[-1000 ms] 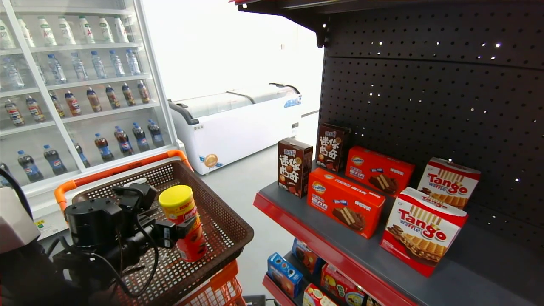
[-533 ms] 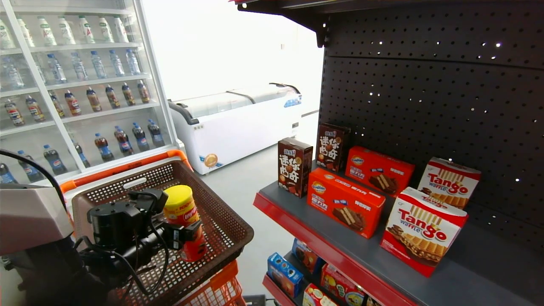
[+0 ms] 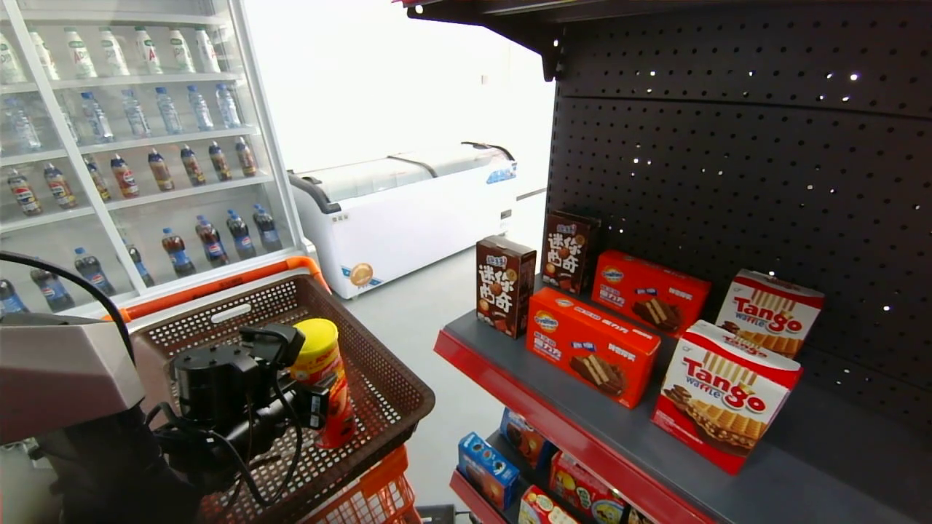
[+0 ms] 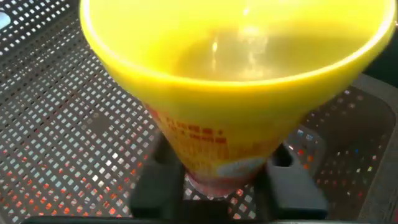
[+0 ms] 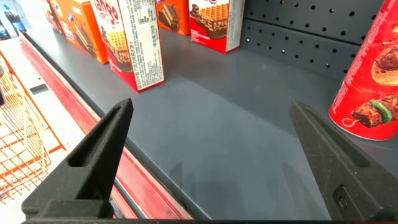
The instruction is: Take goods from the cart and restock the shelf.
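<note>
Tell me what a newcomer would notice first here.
A yellow-lidded red can stands in the brown cart basket, clasped by the left gripper. To its right, bright orange and red-and-white snack boxes line the dark shelf, where the open right gripper hovers over a bare patch.

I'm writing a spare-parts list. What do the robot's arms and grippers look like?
Left arm: grey angular casing, then a black wrist housing with looping black cables. Left gripper: black, blocky fingers. Right gripper: two matte black wedge-shaped fingers.
</note>
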Controlling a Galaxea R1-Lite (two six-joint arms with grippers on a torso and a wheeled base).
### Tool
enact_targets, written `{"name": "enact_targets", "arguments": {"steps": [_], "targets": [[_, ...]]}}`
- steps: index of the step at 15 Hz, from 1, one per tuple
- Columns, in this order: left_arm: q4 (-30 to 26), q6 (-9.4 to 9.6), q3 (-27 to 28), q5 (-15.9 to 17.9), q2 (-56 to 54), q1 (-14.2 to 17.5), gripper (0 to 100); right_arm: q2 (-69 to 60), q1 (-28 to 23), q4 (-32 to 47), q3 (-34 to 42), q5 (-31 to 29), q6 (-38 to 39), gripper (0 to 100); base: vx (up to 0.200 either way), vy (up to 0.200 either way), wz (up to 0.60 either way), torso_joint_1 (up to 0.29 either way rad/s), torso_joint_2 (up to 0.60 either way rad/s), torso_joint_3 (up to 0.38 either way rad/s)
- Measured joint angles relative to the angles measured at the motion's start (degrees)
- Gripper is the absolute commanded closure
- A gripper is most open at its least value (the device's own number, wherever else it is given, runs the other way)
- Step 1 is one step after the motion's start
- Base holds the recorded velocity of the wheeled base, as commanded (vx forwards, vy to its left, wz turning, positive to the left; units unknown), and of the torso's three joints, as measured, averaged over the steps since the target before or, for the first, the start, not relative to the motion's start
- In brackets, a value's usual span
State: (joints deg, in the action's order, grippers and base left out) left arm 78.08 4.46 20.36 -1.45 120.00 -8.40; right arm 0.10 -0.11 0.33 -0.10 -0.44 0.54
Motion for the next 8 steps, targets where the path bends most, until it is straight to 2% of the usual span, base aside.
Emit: {"name": "enact_targets", "arguments": {"steps": [4, 6, 8], "targets": [[-1.80, 0.84, 0.50, -0.35, -3.05, -0.30, 100, 0.00, 0.01, 0.02, 0.00, 0.00, 0.00, 0, 0.000, 0.000, 0.00, 0.000, 0.00, 0.000], [-4.78, 2.56, 1.69, -0.44, -5.60, -0.30, 100, 0.00, 0.04, 0.00, 0.00, 0.00, 0.00, 0, 0.000, 0.000, 0.00, 0.000, 0.00, 0.000], [-8.97, 3.34, 3.10, -0.38, -8.35, -0.37, 100, 0.00, 0.04, 0.00, 0.00, 0.00, 0.00, 0, 0.000, 0.000, 0.00, 0.000, 0.00, 0.000]]}}
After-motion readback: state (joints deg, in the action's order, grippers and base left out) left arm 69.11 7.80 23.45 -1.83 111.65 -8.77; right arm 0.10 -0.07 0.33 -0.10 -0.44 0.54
